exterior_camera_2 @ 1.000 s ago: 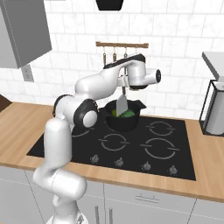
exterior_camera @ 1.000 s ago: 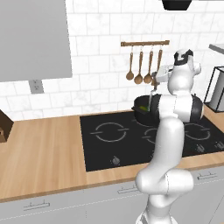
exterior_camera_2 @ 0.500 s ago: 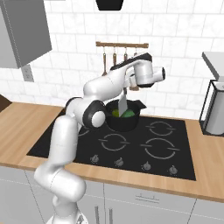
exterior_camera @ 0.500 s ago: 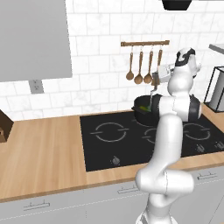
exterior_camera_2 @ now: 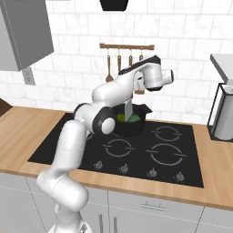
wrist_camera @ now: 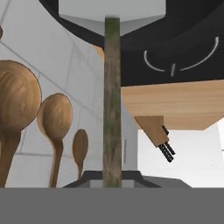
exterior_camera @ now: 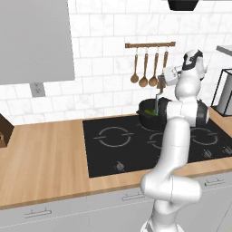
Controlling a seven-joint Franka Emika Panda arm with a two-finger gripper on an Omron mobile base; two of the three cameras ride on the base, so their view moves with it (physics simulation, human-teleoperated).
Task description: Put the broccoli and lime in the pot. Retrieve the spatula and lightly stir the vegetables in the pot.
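Observation:
The black pot (exterior_camera_2: 129, 129) stands on the back burner of the hob. Inside it lie the yellow-green lime (exterior_camera_2: 121, 118) and the dark-green broccoli (exterior_camera_2: 135, 119). My gripper (exterior_camera_2: 135, 87) hangs above the pot, shut on the thin handle of the spatula (exterior_camera_2: 128, 108), whose grey blade dips down between the vegetables. The left base view has the gripper (exterior_camera: 162, 84) over the pot (exterior_camera: 146, 118), with the spatula (exterior_camera: 157, 100) pointing down into it. In the hand view the spatula handle (wrist_camera: 112, 100) runs straight away from my gripper (wrist_camera: 112, 181) to the blade in the pot (wrist_camera: 188, 43).
Brown wooden spoons (exterior_camera_2: 119, 61) hang on a wall rail just behind the pot, close to my hand. The black hob (exterior_camera_2: 136, 154) lies in the wooden counter. A grey appliance (exterior_camera_2: 223, 113) stands at the right, and a knife block (exterior_camera: 3, 131) at the far left.
The spatula blade has sunk a little lower into the pot and shifted slightly sideways. My forearm and elbow have swung while the hand stayed over the pot.

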